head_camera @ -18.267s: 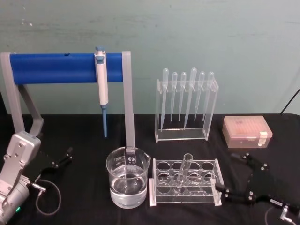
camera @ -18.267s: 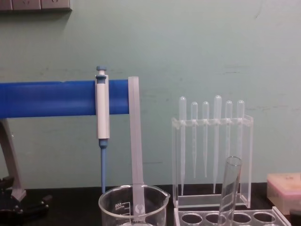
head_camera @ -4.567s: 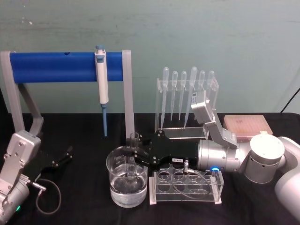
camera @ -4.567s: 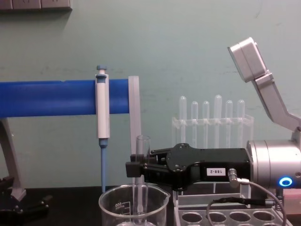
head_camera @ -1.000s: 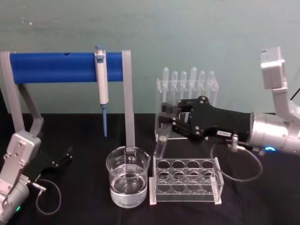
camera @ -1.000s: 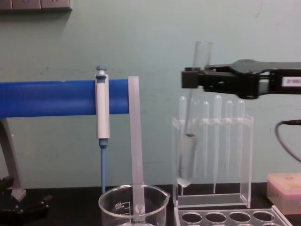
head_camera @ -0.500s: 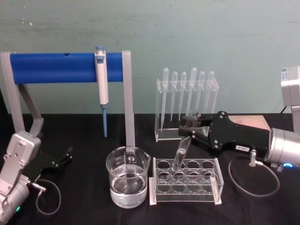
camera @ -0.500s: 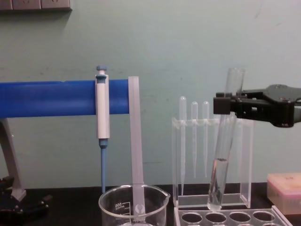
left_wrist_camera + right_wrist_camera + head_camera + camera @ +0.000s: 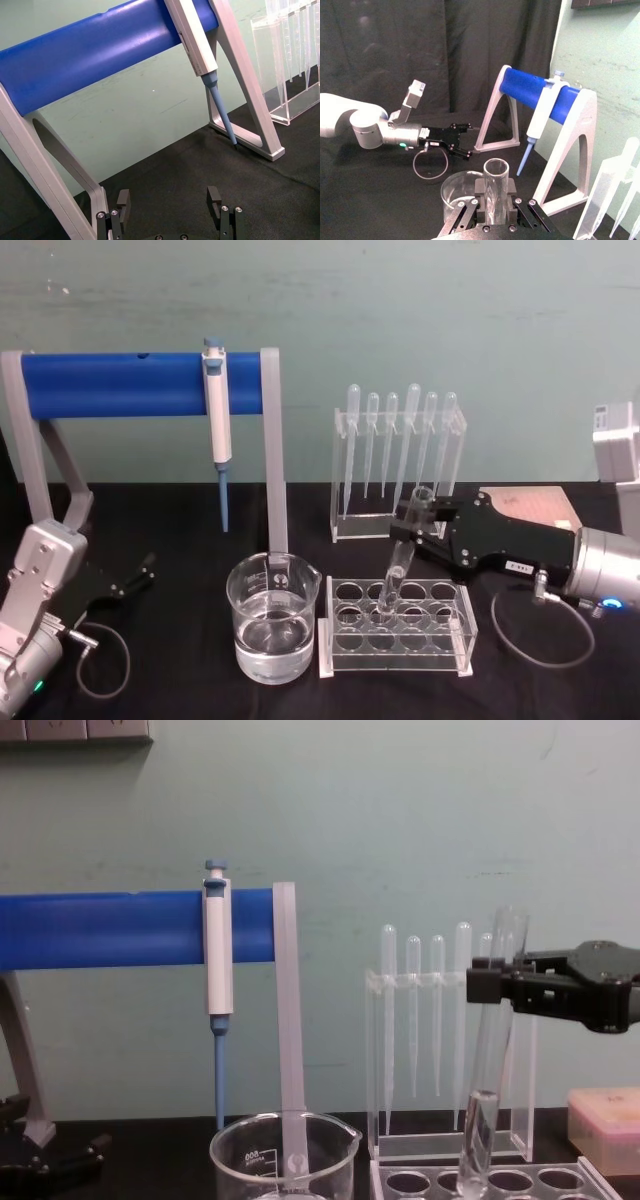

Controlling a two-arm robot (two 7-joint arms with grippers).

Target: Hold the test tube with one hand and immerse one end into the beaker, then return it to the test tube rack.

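Overhead, I see my right gripper (image 9: pixel 410 528), black with a small white label on a silver wrist, with its fingers clamped on the upper part of the clear glass test tube (image 9: pixel 398 562); the tube leans slightly, its rounded bottom just above the holes of the clear plastic rack (image 9: pixel 395 628). Just left of the rack stands the wide glass beaker (image 9: pixel 272 618), spouted, with clear liquid in it. The bench (image 9: pixel 180 530) is covered in matte black cloth against a pale green wall; a blue bar on grey legs (image 9: pixel 140 385) carries a white-and-blue pipettor (image 9: pixel 215 425), and an acrylic stand holds frosted pipettes (image 9: pixel 398 445). My left gripper (image 9: pixel 130 578) rests low at the left. From my left wrist, its black fingers (image 9: pixel 123 205) stand apart over the cloth, holding nothing. From my right wrist, the tube's open round rim sits pinched between the fingers (image 9: pixel 513 200). At chest height, the tube's bottom hangs just over the rack; the beaker's white print is too small to read.
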